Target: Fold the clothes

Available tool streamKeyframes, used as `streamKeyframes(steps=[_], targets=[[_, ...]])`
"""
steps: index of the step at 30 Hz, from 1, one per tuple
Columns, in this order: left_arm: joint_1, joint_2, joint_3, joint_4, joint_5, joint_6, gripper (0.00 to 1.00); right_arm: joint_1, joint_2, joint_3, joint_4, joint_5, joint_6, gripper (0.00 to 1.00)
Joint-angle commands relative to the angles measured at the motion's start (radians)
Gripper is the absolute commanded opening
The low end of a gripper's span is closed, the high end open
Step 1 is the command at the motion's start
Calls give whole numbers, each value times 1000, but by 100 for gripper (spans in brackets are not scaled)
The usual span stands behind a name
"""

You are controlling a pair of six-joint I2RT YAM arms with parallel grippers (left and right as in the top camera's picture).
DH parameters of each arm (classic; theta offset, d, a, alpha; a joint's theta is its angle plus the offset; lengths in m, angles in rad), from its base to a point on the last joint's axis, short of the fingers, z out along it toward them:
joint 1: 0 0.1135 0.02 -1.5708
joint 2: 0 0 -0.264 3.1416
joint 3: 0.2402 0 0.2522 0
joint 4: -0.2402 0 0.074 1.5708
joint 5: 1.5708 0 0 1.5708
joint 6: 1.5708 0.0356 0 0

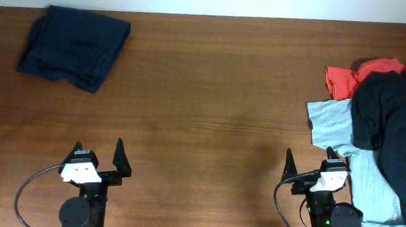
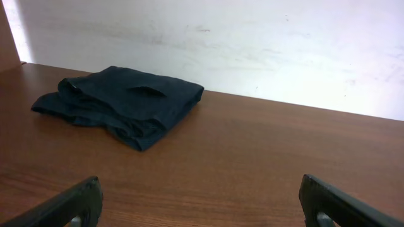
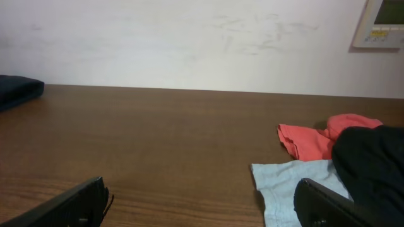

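A folded dark navy garment lies at the table's far left; the left wrist view shows this folded garment as a neat stack with a slit on top. A second dark garment lies crumpled on the pile at the right edge. I cannot tell which of the two is the shorts. My left gripper stands open near the front edge, well short of the folded one, with nothing between its fingers. My right gripper is open and empty too, just left of the pile.
A light blue T-shirt spreads under the crumpled dark garment, its edge beside my right fingers. A red garment pokes out behind it. A white wall runs along the far table edge, with a control panel on it.
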Motion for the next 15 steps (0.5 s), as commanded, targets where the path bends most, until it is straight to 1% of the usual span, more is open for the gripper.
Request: streamKeyframes(steps=[1, 15], targets=[[4, -10, -5, -1, -4, 17, 99, 7, -9, -5, -6, 13, 2, 99], [4, -10, -5, -1, -4, 16, 99, 7, -9, -5, -6, 13, 2, 99]])
